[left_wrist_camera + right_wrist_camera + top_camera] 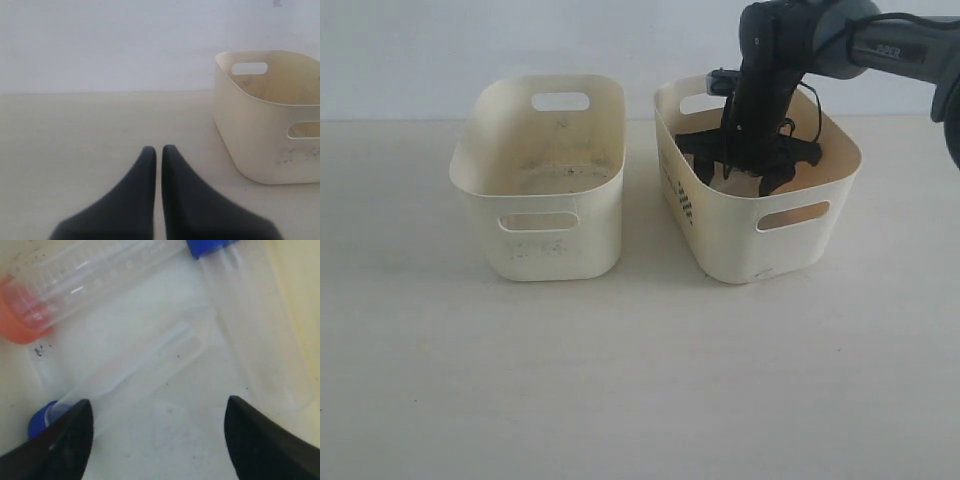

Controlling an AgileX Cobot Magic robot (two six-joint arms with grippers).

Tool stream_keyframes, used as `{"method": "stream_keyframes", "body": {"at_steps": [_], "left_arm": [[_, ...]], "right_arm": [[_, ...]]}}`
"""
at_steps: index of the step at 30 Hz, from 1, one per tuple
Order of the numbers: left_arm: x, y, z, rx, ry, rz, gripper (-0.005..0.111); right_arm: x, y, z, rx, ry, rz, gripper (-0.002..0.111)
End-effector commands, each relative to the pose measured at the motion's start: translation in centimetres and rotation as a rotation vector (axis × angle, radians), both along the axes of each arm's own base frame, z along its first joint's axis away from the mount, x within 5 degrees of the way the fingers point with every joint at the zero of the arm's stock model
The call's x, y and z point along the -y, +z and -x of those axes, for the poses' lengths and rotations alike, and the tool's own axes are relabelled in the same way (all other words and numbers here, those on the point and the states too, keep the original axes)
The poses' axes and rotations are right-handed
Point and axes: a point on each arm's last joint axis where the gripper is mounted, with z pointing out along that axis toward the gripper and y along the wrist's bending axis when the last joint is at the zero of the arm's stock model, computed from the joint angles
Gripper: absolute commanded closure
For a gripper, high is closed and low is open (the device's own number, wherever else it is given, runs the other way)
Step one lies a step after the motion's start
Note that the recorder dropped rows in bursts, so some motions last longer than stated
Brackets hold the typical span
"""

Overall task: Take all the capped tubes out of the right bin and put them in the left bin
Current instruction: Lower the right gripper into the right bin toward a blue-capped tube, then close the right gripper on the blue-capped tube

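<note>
In the exterior view you are looking at two cream bins standing side by side, a little apart, on the pale worktop (620,380). The left bin (545,200) is showing only its grimy floor. Your right arm (790,50) is reaching down into the right bin (790,225). The right pincer (752,172) is spreading wide inside it and blocking any sight of the tubes.

In the left wrist view the left pincer (158,152) is sitting closed, its two fingers almost touching and gripping nothing. It is hanging over bare worktop, with the left bin (260,130) standing off to one side, apart from it.

In the right wrist view the right pincer (157,440) is standing open and empty over the right bin's floor. Three capped tubes are lying there close together: one orange-capped tube (75,285) and two blue-capped ones. The slanting blue-capped tube (135,370) is lying with its cap just beside one finger. The second blue-capped tube (255,320) is lying along the yellowish wall.
</note>
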Motion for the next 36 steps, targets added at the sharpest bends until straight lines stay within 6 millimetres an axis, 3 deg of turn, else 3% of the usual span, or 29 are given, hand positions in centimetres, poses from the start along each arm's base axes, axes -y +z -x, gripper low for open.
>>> {"method": "stream_keyframes", "body": {"at_steps": [1, 6, 9, 13, 21, 28, 36], "left_arm": [[0.0, 0.2, 0.0, 0.008, 0.001, 0.016, 0.102], [0.0, 0.2, 0.0, 0.008, 0.001, 0.016, 0.102], [0.0, 0.2, 0.0, 0.008, 0.001, 0.016, 0.102], [0.0, 0.2, 0.0, 0.008, 0.001, 0.016, 0.102], [0.0, 0.2, 0.0, 0.008, 0.001, 0.016, 0.102], [0.0, 0.2, 0.0, 0.008, 0.001, 0.016, 0.102], [0.0, 0.2, 0.0, 0.008, 0.001, 0.016, 0.102]], "right_arm": [[0.4, -0.9, -0.1, -0.011, 0.001, 0.041, 0.06], [0.4, -0.9, 0.0, -0.021, 0.001, 0.044, 0.088], [0.4, -0.8, 0.1, -0.024, 0.0, 0.044, 0.096], [0.4, 0.2, 0.0, -0.006, -0.026, 0.035, 0.096], [0.5, 4.2, -0.2, 0.134, -0.119, -0.01, 0.096], [0.5, 3.5, -0.2, 0.117, -0.149, -0.018, 0.096], [0.5, 2.9, 0.0, 0.077, -0.332, -0.061, 0.096]]}}
